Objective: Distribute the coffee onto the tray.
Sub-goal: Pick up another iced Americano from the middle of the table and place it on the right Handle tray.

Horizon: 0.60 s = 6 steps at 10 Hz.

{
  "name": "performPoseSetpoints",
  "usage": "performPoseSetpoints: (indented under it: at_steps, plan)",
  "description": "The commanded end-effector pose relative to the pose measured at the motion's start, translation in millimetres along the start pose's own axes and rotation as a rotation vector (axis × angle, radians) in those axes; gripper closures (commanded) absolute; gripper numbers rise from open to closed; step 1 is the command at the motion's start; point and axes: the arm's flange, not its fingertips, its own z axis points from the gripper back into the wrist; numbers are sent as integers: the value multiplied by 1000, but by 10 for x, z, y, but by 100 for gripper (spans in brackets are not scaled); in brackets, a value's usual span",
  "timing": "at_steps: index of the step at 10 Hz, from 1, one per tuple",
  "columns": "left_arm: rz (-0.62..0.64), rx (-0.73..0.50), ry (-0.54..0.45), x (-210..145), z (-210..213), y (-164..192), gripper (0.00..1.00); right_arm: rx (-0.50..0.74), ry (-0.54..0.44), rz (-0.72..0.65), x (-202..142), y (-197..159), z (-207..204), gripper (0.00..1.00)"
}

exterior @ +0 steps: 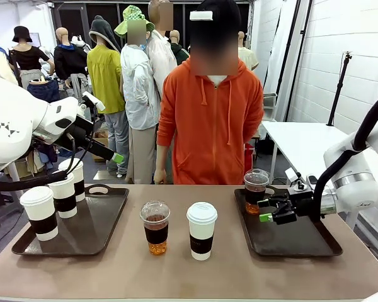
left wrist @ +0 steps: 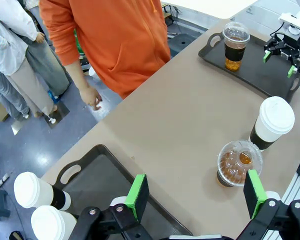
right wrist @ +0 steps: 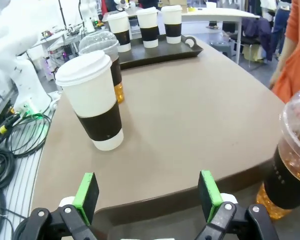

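The front view takes in the whole tabletop (exterior: 101,277). A dark brown plastic tray with handles, the left tray (exterior: 107,220), carries three white paper cups with white lids and dark brown sleeves (exterior: 64,195) in a row along its outer side. A matching right tray (exterior: 302,242) carries one clear plastic dome-lidded cup of brown liquid (exterior: 256,190) in its far inner corner. Between the trays, on the bare tabletop, a second clear dome-lidded cup (exterior: 155,226) stands near a fourth white lidded paper cup (exterior: 201,229), the two not touching. The left hand (exterior: 115,157) hangs high above the far end of the left tray, and from the front its spread cannot be judged. The left wrist view looks down along its green pads (left wrist: 137,195), which stand wide apart with nothing between them, above the left tray's inner edge and the tabletop beside it. The right hand (exterior: 269,210) sits low over the right tray, close to the clear cup there. The left wrist view shows a gap between the two. In the right wrist view its pads (right wrist: 208,190) are spread and empty, with that cup outside them at the picture's right edge and the white paper cup ahead to the left. A person in an orange hooded sweatshirt (exterior: 211,126) stands at the far side.
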Motion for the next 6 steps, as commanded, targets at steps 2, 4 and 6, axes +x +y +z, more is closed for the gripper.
performPoseSetpoints:
  at_steps: [2,4,6]
  plan:
    - [5,-11,-1,-10,1,9,0,-5,-42,62,21,124,-111,0]
    - [5,-11,-1,-10,1,9,0,13,-56,93,-15,145,-154,0]
    - [5,-11,-1,-10,1,9,0,56,-75,70,-81,140,-241,0]
